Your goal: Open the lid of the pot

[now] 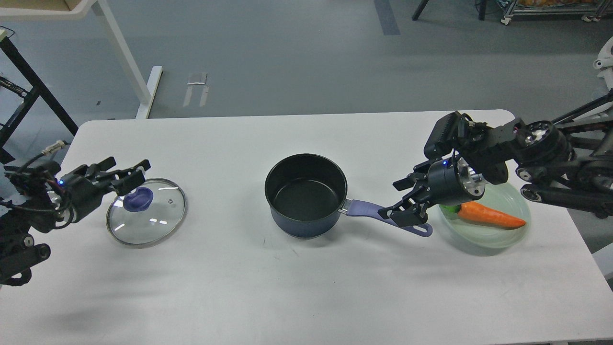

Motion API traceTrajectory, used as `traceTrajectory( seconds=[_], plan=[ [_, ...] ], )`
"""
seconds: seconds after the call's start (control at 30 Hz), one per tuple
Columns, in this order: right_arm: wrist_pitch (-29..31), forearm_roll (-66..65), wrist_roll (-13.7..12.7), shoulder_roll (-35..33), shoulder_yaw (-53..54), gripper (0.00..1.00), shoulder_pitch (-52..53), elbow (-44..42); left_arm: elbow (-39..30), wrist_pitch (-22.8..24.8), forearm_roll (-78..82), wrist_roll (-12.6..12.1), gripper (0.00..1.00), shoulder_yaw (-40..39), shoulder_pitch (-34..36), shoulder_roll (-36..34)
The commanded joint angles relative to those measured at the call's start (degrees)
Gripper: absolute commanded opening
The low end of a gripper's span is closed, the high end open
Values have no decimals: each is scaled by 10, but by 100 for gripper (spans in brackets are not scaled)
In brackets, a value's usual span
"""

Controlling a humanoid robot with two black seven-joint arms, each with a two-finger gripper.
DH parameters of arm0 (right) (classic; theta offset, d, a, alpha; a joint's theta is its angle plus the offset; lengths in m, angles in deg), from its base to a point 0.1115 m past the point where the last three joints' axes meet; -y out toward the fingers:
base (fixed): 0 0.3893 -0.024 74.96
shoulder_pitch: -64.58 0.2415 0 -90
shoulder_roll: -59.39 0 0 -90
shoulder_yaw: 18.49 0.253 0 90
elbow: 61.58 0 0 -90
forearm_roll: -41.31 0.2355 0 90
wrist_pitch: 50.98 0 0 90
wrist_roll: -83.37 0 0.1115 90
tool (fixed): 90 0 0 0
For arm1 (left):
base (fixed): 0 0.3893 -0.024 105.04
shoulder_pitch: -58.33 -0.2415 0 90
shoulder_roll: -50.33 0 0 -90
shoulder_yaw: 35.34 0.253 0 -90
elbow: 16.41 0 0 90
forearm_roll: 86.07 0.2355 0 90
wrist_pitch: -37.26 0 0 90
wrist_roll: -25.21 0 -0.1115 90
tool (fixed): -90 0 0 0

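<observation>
The dark blue pot (306, 201) stands uncovered at the table's middle, its black inside showing. Its lavender handle (364, 209) points right. The glass pot lid (146, 212) lies flat on the table at the left, apart from the pot, with its purple-blue knob (139, 198) up. My left gripper (138, 173) hovers just over the knob's far-left side, fingers apart and holding nothing. My right gripper (393, 199) is open at the handle's outer end. Its lower finger overlaps the handle, and I cannot tell whether it touches.
A pale green plate (507, 235) with an orange carrot (491, 215) sits at the right, just behind my right gripper. The table's far edge runs behind the pot. Table legs and a cart stand on the floor beyond.
</observation>
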Motion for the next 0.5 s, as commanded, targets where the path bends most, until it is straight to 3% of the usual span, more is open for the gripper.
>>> traceTrajectory(
  seconds=[0.0,0.13,0.27,0.47],
  plan=[
    [-27,78,-2,-11,46,99,-10,-5,1,33,-150,1,99,-2,45,2],
    [-56,130,-1,-33,123,99,-33,-42,0,87,-308,1,99,-26,81,8],
    [-80,209,-1,-35,268,99,-108,-77,8,136,-419,-2,99,-87,85,48],
    [-84,266,-1,-28,441,99,-214,-119,28,154,-494,2,99,-155,79,120]
  ],
)
